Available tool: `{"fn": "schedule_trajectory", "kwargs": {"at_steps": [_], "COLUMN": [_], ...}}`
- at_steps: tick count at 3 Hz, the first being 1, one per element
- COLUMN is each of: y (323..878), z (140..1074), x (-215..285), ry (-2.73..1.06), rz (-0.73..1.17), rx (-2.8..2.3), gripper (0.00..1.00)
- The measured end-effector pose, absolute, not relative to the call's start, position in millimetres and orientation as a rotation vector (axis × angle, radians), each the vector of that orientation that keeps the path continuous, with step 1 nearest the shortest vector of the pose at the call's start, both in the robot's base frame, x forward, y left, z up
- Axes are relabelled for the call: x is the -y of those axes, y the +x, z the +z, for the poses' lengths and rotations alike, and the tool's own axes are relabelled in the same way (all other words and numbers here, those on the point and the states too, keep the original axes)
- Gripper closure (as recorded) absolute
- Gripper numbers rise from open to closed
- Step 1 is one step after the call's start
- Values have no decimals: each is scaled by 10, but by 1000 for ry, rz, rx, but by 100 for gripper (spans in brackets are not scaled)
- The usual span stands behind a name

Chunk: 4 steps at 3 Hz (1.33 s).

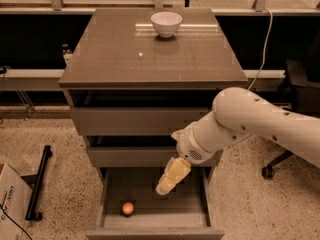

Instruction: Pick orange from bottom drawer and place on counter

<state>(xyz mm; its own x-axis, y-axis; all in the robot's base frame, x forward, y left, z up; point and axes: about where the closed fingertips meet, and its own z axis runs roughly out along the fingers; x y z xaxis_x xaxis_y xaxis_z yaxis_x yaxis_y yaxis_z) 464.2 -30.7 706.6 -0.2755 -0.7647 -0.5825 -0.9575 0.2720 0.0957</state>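
Note:
The orange (pixel 128 208) lies in the open bottom drawer (pixel 152 223), near its front left. My gripper (pixel 166 185) hangs over the drawer's middle right, above and to the right of the orange, not touching it. The white arm (pixel 250 121) reaches in from the right, in front of the two drawers above. The counter (pixel 150 49) is the glossy grey-brown top of the cabinet.
A white bowl (pixel 166 23) stands at the back of the counter. An office chair (pixel 295 94) is at the right. A cardboard box (pixel 10 204) and a black stand (pixel 37 184) sit on the floor at the left.

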Motion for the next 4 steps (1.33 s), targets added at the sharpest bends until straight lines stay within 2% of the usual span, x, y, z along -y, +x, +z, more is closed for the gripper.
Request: {"fn": "schedule_trajectory", "kwargs": {"at_steps": [4], "y": [4768], "z": [6003], "x": [9], "ry": [-1436], "rz": [827], "rx": [-2058], "gripper": [0]}}
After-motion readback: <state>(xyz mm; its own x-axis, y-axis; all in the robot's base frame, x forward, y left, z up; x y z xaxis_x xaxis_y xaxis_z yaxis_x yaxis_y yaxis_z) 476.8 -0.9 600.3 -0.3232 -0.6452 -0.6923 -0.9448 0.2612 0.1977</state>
